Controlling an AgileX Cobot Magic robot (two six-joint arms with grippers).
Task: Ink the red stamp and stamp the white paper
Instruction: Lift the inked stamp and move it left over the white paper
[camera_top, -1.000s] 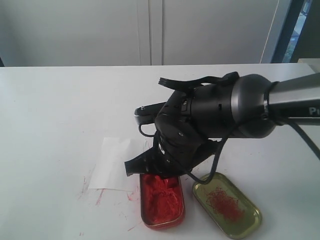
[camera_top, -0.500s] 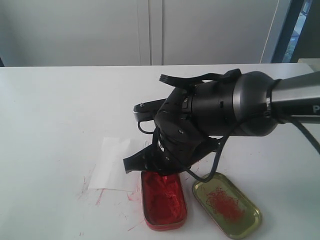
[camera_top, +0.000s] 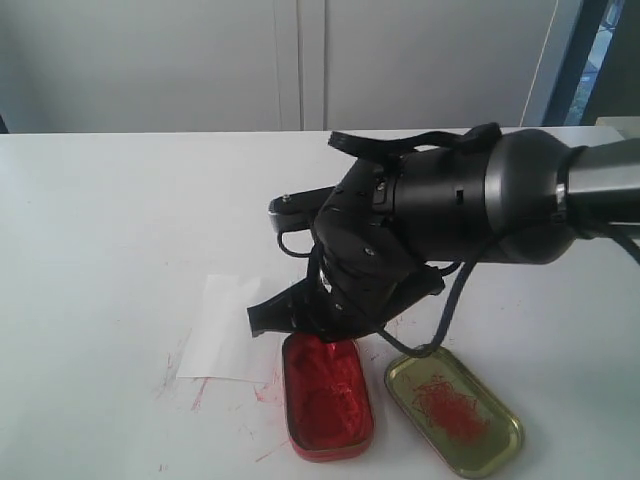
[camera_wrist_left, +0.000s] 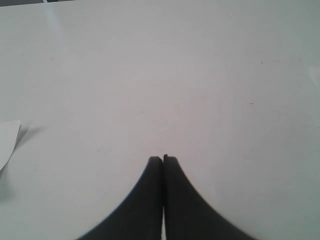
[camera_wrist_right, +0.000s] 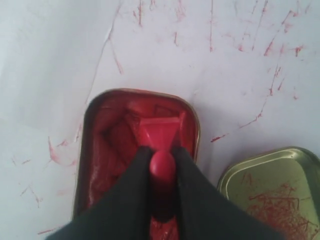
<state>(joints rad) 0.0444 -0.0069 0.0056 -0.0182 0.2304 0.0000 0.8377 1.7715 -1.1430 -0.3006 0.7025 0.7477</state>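
Note:
My right gripper (camera_wrist_right: 162, 150) is shut on the knob of the red stamp (camera_wrist_right: 160, 131). The stamp's blocky base points down into the red oblong tin of ink paste (camera_wrist_right: 107, 145), over its far end; whether it touches the paste I cannot tell. In the exterior view the right gripper (camera_top: 300, 320) hangs over the tin's (camera_top: 325, 405) far end and hides the stamp. The white paper (camera_top: 225, 325) lies left of the tin. My left gripper (camera_wrist_left: 163, 159) is shut and empty over bare table, with a paper corner (camera_wrist_left: 7, 142) at the edge of its view.
The gold tin lid (camera_top: 455, 410) with red smears lies right of the red tin, also seen in the right wrist view (camera_wrist_right: 272, 187). Red ink scratches (camera_top: 200, 390) mark the white table (camera_top: 120, 220) around the paper and tin.
The right arm has shifted a little up, still over the red tin's far end with the stamp in its jaws. The tin sits slightly turned.

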